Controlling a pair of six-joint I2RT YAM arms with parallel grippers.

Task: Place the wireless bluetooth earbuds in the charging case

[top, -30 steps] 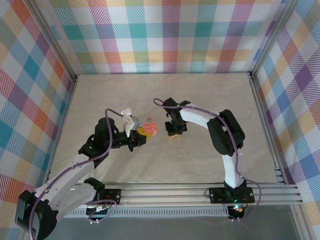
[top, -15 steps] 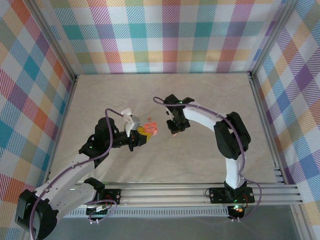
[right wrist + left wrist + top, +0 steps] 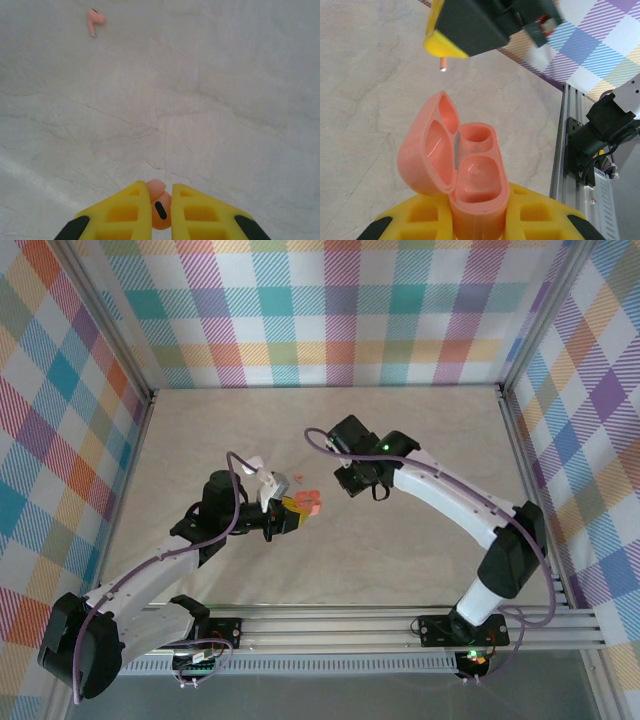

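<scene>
The reddish-orange charging case [image 3: 479, 185] stands upright between my left gripper's [image 3: 477, 216] yellow fingers, lid [image 3: 425, 150] swung open to the left, both sockets empty. In the top view the case [image 3: 308, 503] sits at the left gripper's [image 3: 288, 512] tip. My right gripper [image 3: 161, 200] is shut on one reddish-orange earbud [image 3: 161, 210], held above the tabletop. From the left wrist view that earbud's stem [image 3: 442, 64] hangs below the right finger [image 3: 470, 27], beyond the case. A second orange earbud [image 3: 93, 20] lies on the table, seen from above as a small orange piece [image 3: 297, 478]. The right gripper [image 3: 350, 485] hovers right of the case.
A pale marbled tabletop [image 3: 400, 550] is ringed by plaid walls. An aluminium rail [image 3: 400, 620] with both arm bases runs along the near edge.
The right jaws closed on the earbud and the right gripper rose and drew back from the table, its elbow swinging right. The left arm edged slightly right with the case.
</scene>
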